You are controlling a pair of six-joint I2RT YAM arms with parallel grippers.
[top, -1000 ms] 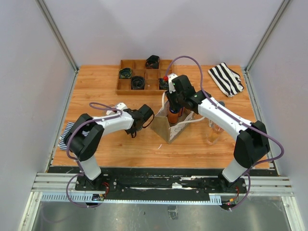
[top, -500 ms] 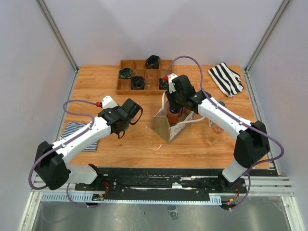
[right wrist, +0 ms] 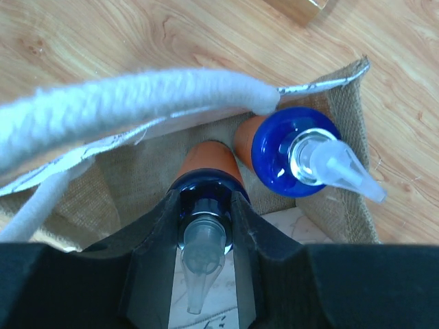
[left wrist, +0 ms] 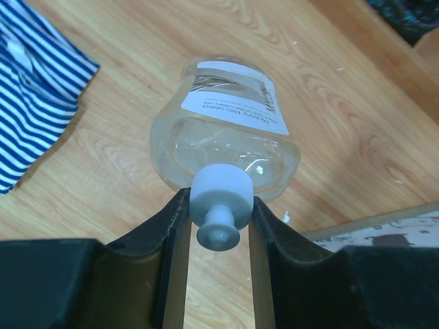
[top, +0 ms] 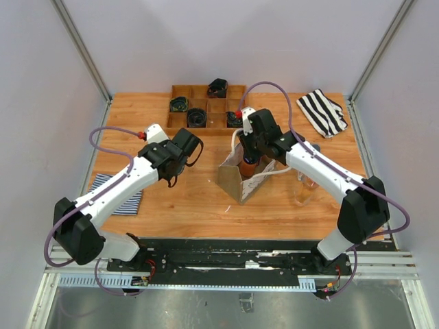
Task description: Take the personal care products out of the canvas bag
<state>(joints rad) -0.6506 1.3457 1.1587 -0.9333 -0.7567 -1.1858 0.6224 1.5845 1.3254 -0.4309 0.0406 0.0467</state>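
My left gripper (top: 181, 152) (left wrist: 218, 205) is shut on the grey cap of a clear bottle (left wrist: 226, 137), held over the wooden table left of the canvas bag (top: 236, 179). My right gripper (top: 248, 147) (right wrist: 206, 214) is down in the bag's mouth, shut on the blue pump neck of an orange bottle (right wrist: 209, 164). A second orange bottle with a blue pump (right wrist: 296, 151) stands beside it inside the bag (right wrist: 110, 185). A white rope handle (right wrist: 137, 96) crosses above them. Two more small bottles (top: 306, 149) (top: 304, 190) stand on the table right of the bag.
A brown wooden compartment tray (top: 180, 90) with black rolled items sits at the back. A black-and-white striped cloth (top: 322, 112) lies at the back right. A blue striped cloth (top: 113, 194) (left wrist: 34, 89) lies at the left edge.
My left arm has risen, lifting the clear bottle almost straight up from the table. My right gripper has stayed in the bag on the orange bottle.
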